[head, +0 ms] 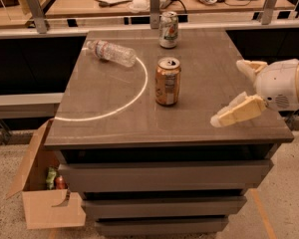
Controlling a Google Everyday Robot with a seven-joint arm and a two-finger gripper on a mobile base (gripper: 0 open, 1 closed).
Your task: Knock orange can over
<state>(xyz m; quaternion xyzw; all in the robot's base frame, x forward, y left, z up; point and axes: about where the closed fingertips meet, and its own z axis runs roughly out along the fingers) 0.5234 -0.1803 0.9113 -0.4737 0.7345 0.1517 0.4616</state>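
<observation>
We see the orange can [168, 81] standing upright near the middle of the worktop [104, 108]. Our gripper [227, 93] hangs over the worktop's right edge, well apart from the can, its fingers [239, 111] spread apart and holding nothing. A clear bottle [112, 53] lies behind on the left.

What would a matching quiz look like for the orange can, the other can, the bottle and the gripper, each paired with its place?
1 orange can
2 white-and-green can
3 water bottle
4 gripper

A lying on its side, back left of the table
B open, over the table's right side
C upright, mid-table
D upright, at the far edge

Pairs: 1-C, 2-D, 3-A, 4-B
</observation>
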